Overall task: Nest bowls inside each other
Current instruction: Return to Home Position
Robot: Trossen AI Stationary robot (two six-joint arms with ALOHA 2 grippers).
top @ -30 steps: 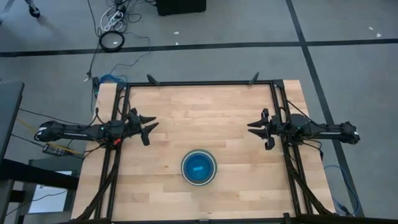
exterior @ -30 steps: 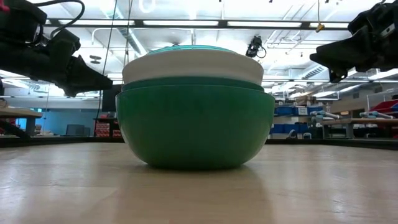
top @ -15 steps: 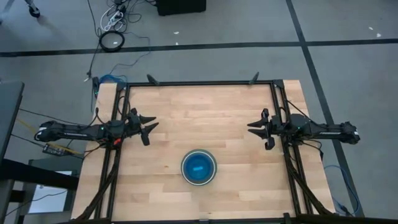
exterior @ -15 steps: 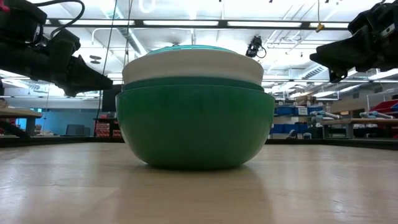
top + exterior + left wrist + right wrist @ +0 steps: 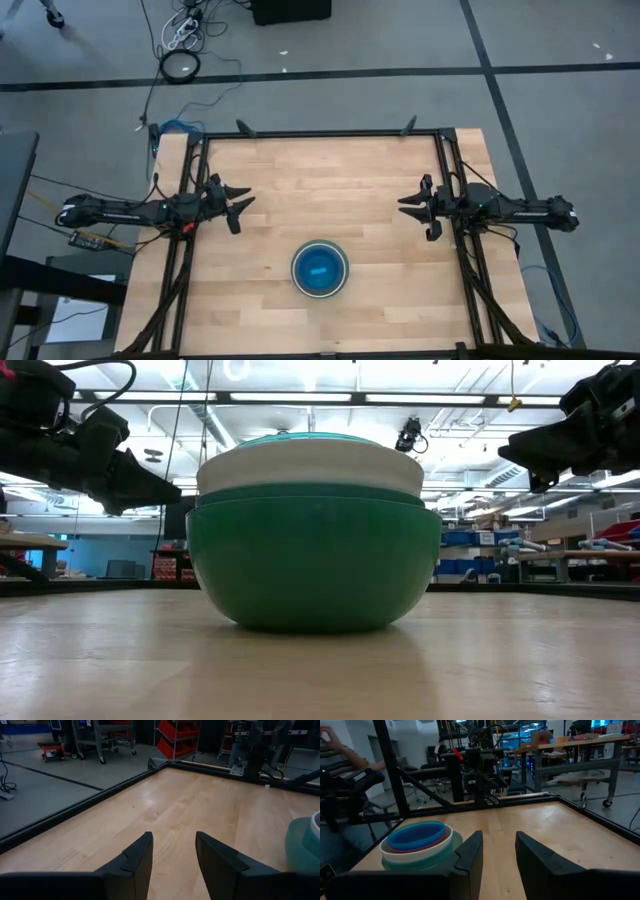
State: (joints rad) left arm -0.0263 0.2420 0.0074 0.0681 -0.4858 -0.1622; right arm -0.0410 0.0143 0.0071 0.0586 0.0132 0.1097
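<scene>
The bowls stand nested in one stack (image 5: 320,269) on the table's near middle, the green outer bowl (image 5: 313,565) resting on its base, a white bowl (image 5: 310,468) above it and a light blue one (image 5: 416,835) innermost. My left gripper (image 5: 240,204) hovers open at the table's left side, pointing toward the right. My right gripper (image 5: 412,210) hovers open at the right side, pointing toward the left. Both are clear of the stack and hold nothing.
A black metal frame (image 5: 320,133) borders the wooden table top. Bare wood lies all around the stack. A person's arm (image 5: 350,755) shows beyond the table's left side in the right wrist view.
</scene>
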